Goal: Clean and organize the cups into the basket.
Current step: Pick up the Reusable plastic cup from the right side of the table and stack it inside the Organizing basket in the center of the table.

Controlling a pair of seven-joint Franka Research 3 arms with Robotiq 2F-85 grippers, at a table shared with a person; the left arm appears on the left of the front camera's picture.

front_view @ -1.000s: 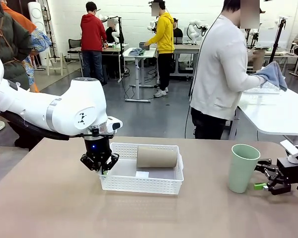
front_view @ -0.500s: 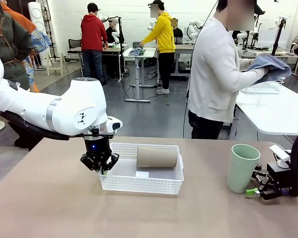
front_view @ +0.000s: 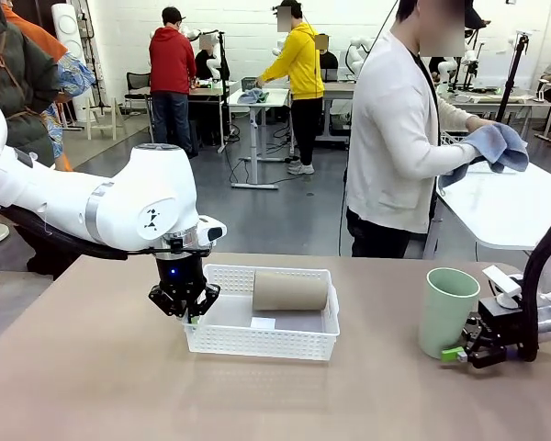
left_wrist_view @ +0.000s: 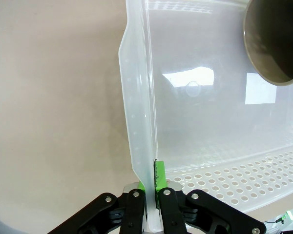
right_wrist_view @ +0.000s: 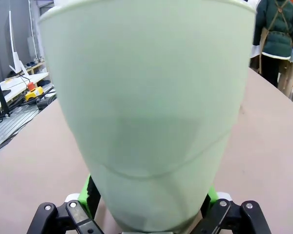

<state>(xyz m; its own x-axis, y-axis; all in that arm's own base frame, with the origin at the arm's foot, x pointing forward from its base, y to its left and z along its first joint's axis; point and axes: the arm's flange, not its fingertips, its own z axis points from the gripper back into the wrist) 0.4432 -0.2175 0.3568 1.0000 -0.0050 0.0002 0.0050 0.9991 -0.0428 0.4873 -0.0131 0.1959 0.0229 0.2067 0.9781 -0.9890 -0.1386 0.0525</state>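
Note:
The white mesh basket (front_view: pixel 262 345) sits mid-table with one tan cup (front_view: pixel 290 290) lying on its side inside. My left gripper (front_view: pixel 192 317) points down at the basket's left end and is shut on the rim (left_wrist_view: pixel 136 122), with the tan cup's mouth (left_wrist_view: pixel 271 44) showing at the top right of that view. A mint green cup (front_view: pixel 447 310) stands upright on the right. My right gripper (front_view: pixel 457 352) is open and low at the cup's base. In the right wrist view the cup (right_wrist_view: pixel 146 97) stands between the green pads (right_wrist_view: pixel 90 192) of the right gripper (right_wrist_view: pixel 149 212).
A person (front_view: pixel 395 138) stands beyond the far edge, turned to a white table (front_view: pixel 514 216) and holding a blue cloth (front_view: pixel 498 145). Bare tabletop (front_view: pixel 101 367) lies in front of the basket and between basket and mint cup.
My right gripper has slid left along the table until its fingers flank the mint cup's base. The person has moved the blue cloth. My left arm and the basket have stayed still.

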